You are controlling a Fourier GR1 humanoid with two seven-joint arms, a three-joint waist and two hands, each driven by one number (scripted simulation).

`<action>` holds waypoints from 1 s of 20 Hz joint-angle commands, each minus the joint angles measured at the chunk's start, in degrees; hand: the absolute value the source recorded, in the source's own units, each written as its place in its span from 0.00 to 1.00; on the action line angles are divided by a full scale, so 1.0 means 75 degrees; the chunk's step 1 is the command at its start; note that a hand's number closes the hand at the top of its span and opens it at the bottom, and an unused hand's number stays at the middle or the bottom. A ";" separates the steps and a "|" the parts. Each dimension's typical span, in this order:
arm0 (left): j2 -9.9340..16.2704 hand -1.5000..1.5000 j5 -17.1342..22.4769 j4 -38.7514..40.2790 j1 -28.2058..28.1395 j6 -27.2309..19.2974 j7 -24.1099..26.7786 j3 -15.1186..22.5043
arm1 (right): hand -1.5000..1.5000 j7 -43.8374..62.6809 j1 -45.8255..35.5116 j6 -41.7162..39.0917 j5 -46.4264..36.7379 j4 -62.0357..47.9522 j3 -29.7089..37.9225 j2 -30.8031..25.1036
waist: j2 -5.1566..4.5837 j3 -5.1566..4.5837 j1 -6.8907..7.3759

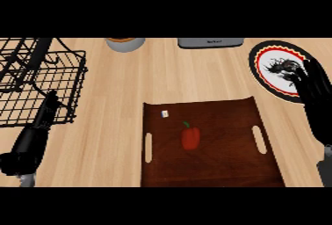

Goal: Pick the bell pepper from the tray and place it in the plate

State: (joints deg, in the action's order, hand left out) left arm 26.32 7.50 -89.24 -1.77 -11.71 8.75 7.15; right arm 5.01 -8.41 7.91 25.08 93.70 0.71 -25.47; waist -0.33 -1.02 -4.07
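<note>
At right of frame the right hand (310, 83) hovers over the one plate (269, 66), fingers spread and holding nothing; at lower left the left hand (44, 115) rests by a wire rack (39, 83), fingers straight; one bell pepper (190, 137) lies mid-tray (214, 171)

The bench (117, 88) is pale wood with a fine lengthwise grain. On it the tray (220, 171) is dark reddish brown, its two handle slots showing the pale wood through. The bell pepper (190, 139) is red with a small green stem. The plate (272, 66) has a black rim, a red toothed ring with a thin yellow edge, and a white middle bearing a black figure. The wire rack (39, 83) is black. Both hands, left (47, 110) and right (314, 85), are black. A grey pot (125, 44) has an orange-brown top, and a grey box (211, 42) stands beside it.
</note>
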 commanded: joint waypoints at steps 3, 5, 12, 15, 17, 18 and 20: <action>-0.0408 0.50 0.0196 0.0367 0.0547 0.0079 -0.0685 0.0173 | 1.00 -0.0322 -0.0664 -0.1335 0.0055 -0.0388 -0.0798 0.0100 | -0.0045 0.0143 0.0558; -0.0257 0.50 0.0488 0.0296 0.0757 0.0253 -0.1236 0.0053 | 1.00 -0.0503 -0.1124 -0.1879 -0.0157 -0.0527 -0.1600 0.0380 | -0.0121 0.0154 0.0802; -0.0573 0.50 0.0769 0.0369 0.1022 0.0068 -0.2254 0.0122 | 0.00 -0.4020 0.0085 -0.0891 -0.2225 -0.2012 -0.1602 0.0880 | -0.0062 0.0175 0.0555; -0.0610 0.50 0.0661 0.0488 0.1423 0.0014 -0.2519 0.0117 | 0.00 -0.4942 -0.0244 -0.1696 -0.2958 -0.3184 -0.2056 0.0471 | -0.0033 0.0159 0.0628; -0.0646 0.50 0.0690 0.0680 0.1306 0.0157 -0.2301 0.0069 | 0.00 -0.5294 -0.0329 -0.1454 -0.3677 -0.3596 -0.2412 0.0511 | -0.0016 0.0149 0.0629; -0.0792 0.50 0.0527 0.0754 0.1154 0.0097 -0.2126 0.0217 | 0.00 -0.5064 -0.0499 -0.1527 -0.3852 -0.3332 -0.2421 0.0180 | 0.0008 0.0141 0.0589; -0.0621 0.50 0.0724 0.0920 0.1221 0.0342 -0.2175 -0.0089 | 0.00 -0.5043 -0.0537 -0.1479 -0.4150 -0.3597 -0.2460 0.0096 | 0.0019 0.0138 0.0577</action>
State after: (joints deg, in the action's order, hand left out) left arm 21.82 12.58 -86.44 6.42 -9.79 -6.12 7.72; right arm -29.72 -12.05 -3.11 -0.50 70.64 -15.47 -23.74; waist 0.06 0.51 0.54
